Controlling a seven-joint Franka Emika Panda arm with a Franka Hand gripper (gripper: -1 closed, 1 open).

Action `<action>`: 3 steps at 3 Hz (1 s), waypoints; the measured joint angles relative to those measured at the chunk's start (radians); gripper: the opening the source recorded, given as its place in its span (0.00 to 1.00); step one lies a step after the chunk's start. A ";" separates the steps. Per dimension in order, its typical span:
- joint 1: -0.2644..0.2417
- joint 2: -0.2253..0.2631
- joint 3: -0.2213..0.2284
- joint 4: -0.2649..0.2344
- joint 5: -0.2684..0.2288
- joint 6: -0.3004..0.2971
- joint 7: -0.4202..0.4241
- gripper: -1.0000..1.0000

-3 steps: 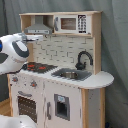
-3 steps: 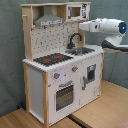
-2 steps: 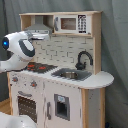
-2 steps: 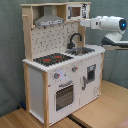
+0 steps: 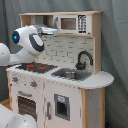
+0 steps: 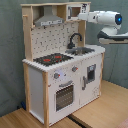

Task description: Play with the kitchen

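The kitchen (image 5: 60,95) (image 6: 45,85) is a white and light-wood toy unit, seen in both exterior views. It has a black-red hob (image 5: 35,66) (image 6: 52,59), a black faucet (image 5: 83,60) (image 6: 75,39) over a sink (image 5: 70,75) (image 6: 83,50), a grey hood (image 5: 42,21) (image 6: 47,20), a microwave cupboard (image 5: 75,23) (image 6: 74,11) and an oven door (image 5: 27,106) (image 6: 64,95). My gripper (image 5: 51,31) (image 6: 80,16) is raised at upper-shelf height, just below the hood in the first exterior view and against the microwave cupboard in the second exterior view.
My white arm (image 5: 30,42) (image 6: 107,21) hangs above the counter. A grey curtain (image 5: 115,45) backs the scene. The kitchen stands on a wooden tabletop (image 6: 105,107).
My arm has risen a little and swung in toward the kitchen's upper shelf, keeping the gripper at the hood and microwave level.
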 joint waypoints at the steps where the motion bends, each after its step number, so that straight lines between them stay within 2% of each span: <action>1: -0.068 0.059 0.049 0.034 -0.001 0.025 -0.002 1.00; 3: -0.198 0.117 0.159 0.128 -0.001 0.032 -0.002 1.00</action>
